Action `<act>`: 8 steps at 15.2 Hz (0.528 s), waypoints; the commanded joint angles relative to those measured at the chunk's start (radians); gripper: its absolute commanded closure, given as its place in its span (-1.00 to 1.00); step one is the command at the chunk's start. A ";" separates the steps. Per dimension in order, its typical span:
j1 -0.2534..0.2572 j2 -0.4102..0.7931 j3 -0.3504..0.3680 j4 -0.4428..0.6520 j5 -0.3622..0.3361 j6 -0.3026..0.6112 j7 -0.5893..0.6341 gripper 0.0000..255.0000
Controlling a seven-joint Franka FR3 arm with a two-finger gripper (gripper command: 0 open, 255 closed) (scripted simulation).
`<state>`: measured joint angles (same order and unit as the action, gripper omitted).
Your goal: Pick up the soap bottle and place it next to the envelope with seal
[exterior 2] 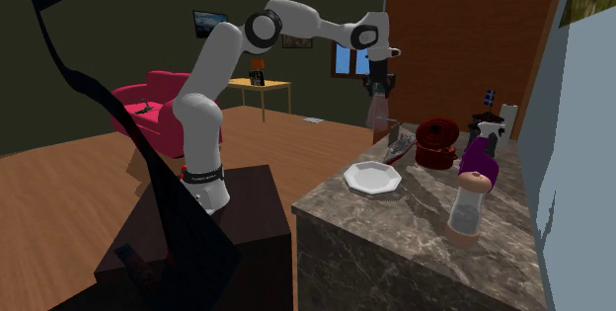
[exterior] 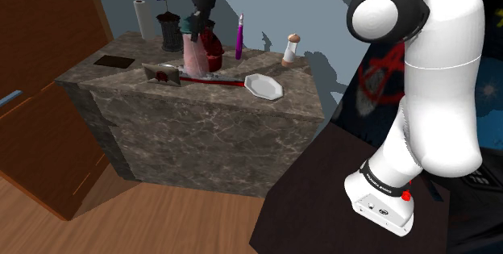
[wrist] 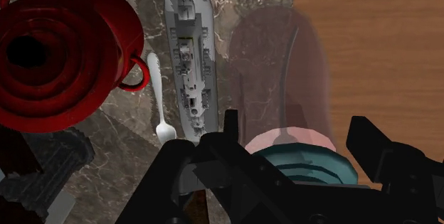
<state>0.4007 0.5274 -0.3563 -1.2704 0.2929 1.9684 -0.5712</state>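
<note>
Gripper (wrist: pixel 295 148) clasping the pink bottle (wrist: pixel 281 59) by its teal cap: lower it upright onto bare counter (exterior: pixel 201 103) beside the envelope (exterior: pixel 164 73), clear of the pot (exterior: pixel 212 47).

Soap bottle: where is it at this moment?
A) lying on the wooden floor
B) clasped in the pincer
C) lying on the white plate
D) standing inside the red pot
B: the translucent pink soap bottle hangs from the pincer, and in the wrist view the fingers clasp it at its teal cap, apart from the white plate and the red pot.
</note>
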 commanded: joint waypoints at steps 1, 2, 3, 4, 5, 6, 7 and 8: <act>0.004 -0.001 0.001 -0.029 0.002 0.028 -0.004 1.00; 0.005 0.000 0.002 -0.041 0.003 0.041 -0.006 1.00; 0.006 0.001 0.002 -0.053 0.004 0.054 -0.008 1.00; 0.007 0.002 0.003 -0.064 0.006 0.066 -0.011 1.00; 0.008 0.004 0.004 -0.075 0.008 0.079 -0.013 1.00; 0.008 0.005 0.005 -0.086 0.009 0.091 -0.015 1.00; 0.009 0.007 0.006 -0.096 0.011 0.103 -0.017 1.00; 0.009 0.010 0.007 -0.106 0.013 0.115 -0.020 1.00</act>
<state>0.4087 0.5355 -0.3504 -1.3678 0.3042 2.0716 -0.5900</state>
